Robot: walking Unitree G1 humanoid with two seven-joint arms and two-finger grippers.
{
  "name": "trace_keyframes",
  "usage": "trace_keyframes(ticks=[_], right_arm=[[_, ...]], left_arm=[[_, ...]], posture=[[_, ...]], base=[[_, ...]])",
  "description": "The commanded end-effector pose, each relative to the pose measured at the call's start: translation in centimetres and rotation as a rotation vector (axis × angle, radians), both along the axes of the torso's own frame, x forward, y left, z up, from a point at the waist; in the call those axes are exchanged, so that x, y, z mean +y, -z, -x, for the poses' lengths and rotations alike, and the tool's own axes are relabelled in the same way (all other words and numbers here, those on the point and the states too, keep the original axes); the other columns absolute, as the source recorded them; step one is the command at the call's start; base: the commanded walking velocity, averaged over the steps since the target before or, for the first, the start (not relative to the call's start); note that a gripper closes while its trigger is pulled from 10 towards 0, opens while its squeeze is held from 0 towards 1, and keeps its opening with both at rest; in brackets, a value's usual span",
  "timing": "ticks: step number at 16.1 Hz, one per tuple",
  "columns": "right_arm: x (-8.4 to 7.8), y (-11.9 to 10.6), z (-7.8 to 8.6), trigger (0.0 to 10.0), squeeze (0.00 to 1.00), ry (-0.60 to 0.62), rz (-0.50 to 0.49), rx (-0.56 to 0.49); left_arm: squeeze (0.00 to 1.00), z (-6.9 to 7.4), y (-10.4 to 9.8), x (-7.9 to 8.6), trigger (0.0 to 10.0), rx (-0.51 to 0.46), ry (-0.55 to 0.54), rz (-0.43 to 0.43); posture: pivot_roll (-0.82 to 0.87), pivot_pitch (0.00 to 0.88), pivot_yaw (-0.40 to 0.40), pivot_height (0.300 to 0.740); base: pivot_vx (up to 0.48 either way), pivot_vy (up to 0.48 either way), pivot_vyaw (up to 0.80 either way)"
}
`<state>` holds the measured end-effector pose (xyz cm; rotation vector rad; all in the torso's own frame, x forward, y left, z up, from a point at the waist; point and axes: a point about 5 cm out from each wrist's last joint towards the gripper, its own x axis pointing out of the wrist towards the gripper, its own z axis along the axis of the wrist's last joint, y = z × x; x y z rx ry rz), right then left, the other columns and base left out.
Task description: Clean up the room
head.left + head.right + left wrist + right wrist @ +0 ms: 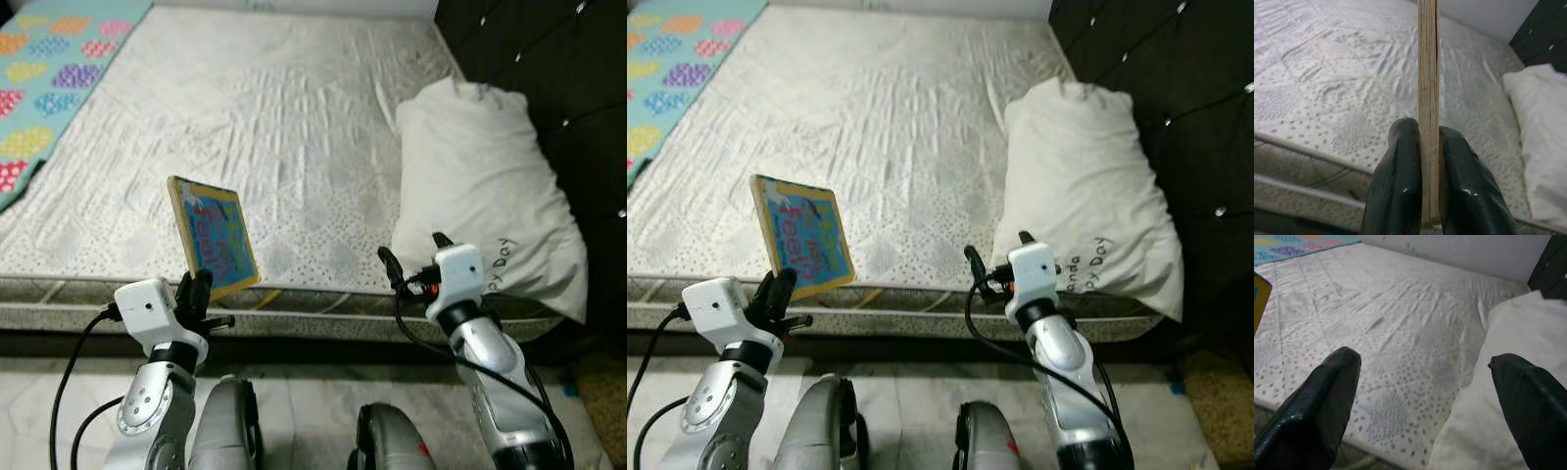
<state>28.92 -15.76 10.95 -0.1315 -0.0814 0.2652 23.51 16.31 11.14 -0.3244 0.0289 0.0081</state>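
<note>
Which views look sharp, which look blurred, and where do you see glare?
Eye views: evenly lit and fairly sharp, the book cover readable. Left wrist view: the book's edge and the fingers are soft, small highlights on the fingers. Right wrist view: the fingers are blurred, the mattress sharper, the pillow bright.

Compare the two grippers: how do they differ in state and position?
The left gripper is shut on the book, holding it upright by its lower edge; the right gripper is open and holds nothing. The left is before the bare mattress; the right is by the white pillow. Both are raised at the bed's near edge.
</note>
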Motion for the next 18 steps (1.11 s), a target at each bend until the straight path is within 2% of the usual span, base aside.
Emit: trace_keyframes(ticks=[1, 7, 10, 18], right_arm=[[-0.2, 0.0, 0.3, 10.0, 0.0, 0.009, -0.004, 0.009], [-0.6, 0.2, 1.8, 10.0, 0.0, 0.041, -0.036, 0.064], [-0.4, 0.1, 2.1, 10.0, 0.0, 0.044, -0.044, 0.075], [-0.1, -0.1, 1.7, 10.0, 0.0, 0.028, -0.053, 0.081]], left_arm=[[0.0, 0.1, -1.1, -0.1, 10.0, -0.048, 0.013, -0.014], [0.0, 1.2, -1.3, -0.9, 10.0, -0.035, 0.037, 0.015], [0.0, 1.0, -1.6, -0.9, 10.0, -0.034, 0.043, 0.019], [0.0, 1.1, -2.6, -0.9, 10.0, -0.086, 0.049, 0.023]], posture=[[-0.12, 0.252, -0.031, 0.651], [-0.13, 0.307, -0.031, 0.651], [-0.13, 0.313, -0.028, 0.611], [-0.11, 0.305, -0.037, 0.606]], base=[[0.0, 0.0, 0.0], [0.0, 0.0, 0.0], [0.0, 0.0, 0.0], [0.039, 0.0, 0.0]])
